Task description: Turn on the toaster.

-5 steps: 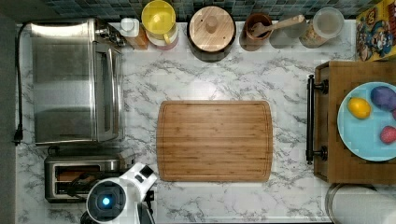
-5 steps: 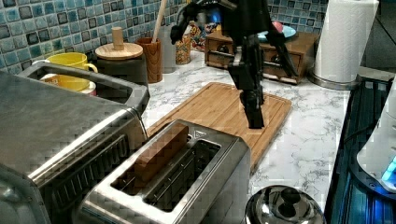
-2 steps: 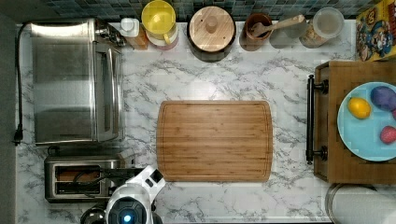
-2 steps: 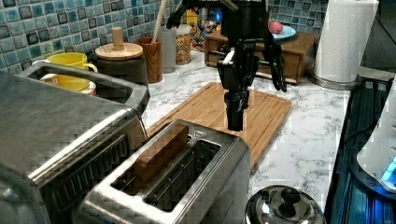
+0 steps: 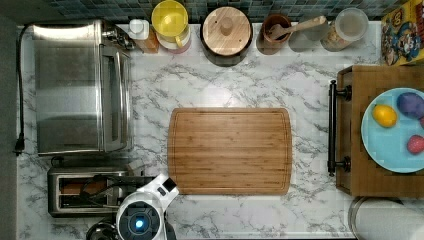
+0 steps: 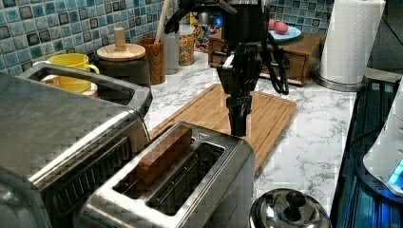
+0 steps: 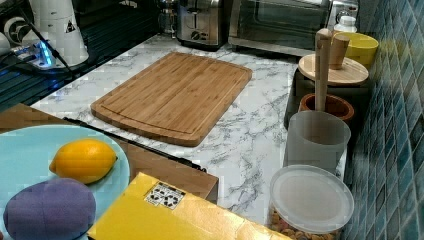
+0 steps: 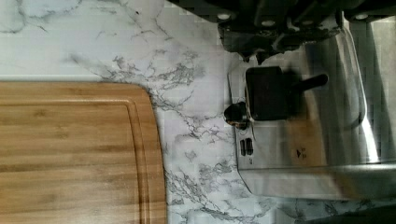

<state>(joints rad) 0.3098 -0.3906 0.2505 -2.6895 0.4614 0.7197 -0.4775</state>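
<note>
The toaster is a small steel box at the top view's lower left, in front of the big toaster oven. In the left view the toaster fills the foreground with a slice of bread standing in one slot. My gripper points straight down at the toaster's far end, fingers together and holding nothing. In the wrist view the black lever lies just under my gripper, with a small knob beside it. From above, my wrist covers the toaster's lever end.
A wooden cutting board lies mid-counter beside the toaster. The toaster oven stands behind it. A steel pot lid sits close in front. Jars and a yellow mug line the tiled wall; a wooden box with a fruit plate is at the top view's right.
My gripper has moved only a little at the toaster's lever end. Toaster and bread have not moved.
</note>
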